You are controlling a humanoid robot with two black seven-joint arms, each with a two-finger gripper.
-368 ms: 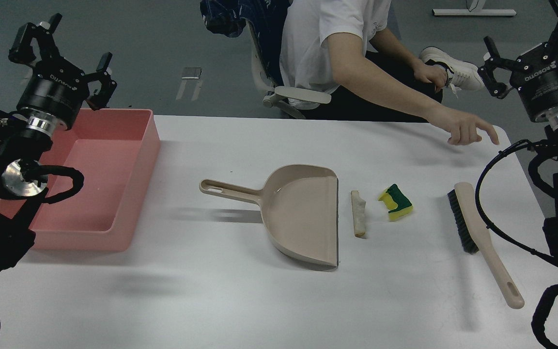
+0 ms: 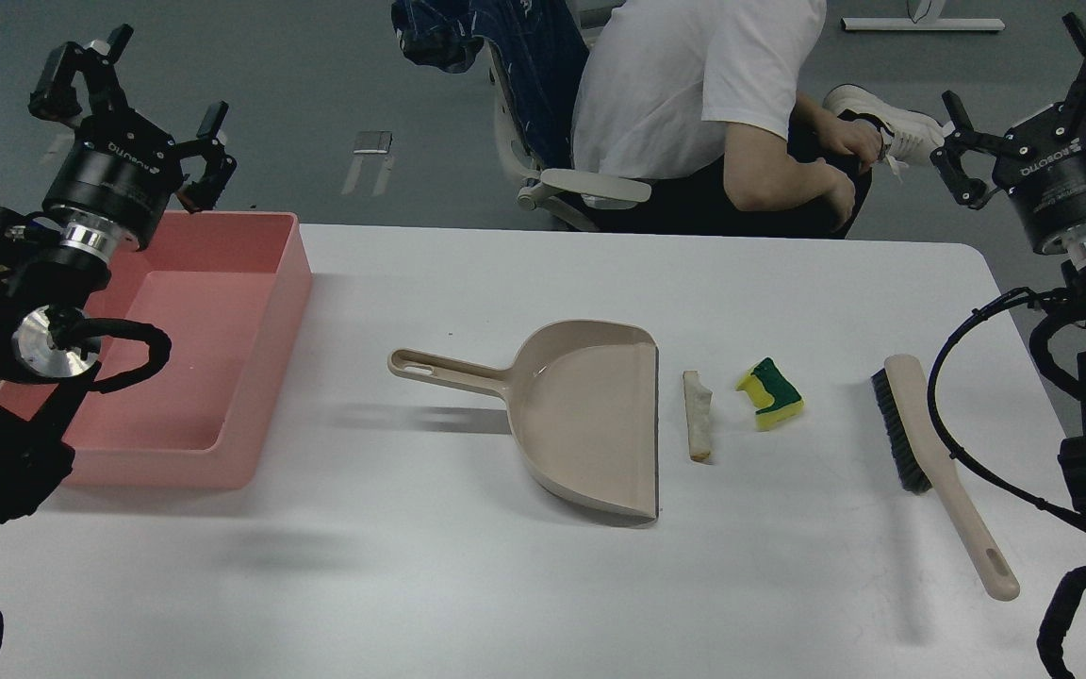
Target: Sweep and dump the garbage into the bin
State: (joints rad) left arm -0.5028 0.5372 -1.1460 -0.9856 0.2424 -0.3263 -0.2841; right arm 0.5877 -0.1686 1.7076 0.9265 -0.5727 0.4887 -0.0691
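The garbage lies on the white table (image 2: 468,575), right of centre. It is a yellow sponge with a green layer (image 2: 769,394) and a thin white bread slice (image 2: 697,415) just beside the dustpan's open edge. The pink bin (image 2: 271,351) stands at the left edge of the table and looks empty. My left gripper (image 2: 149,94) is open and empty, raised behind the bin's far left corner. My right gripper (image 2: 1019,80) is open and empty, raised beyond the table's far right corner.
A beige dustpan (image 2: 590,415) lies at the centre, handle pointing left toward the bin. A beige brush with black bristles (image 2: 929,453) lies to the right of the sponge, handle toward me. A person (image 2: 694,104) sits in a chair behind the table.
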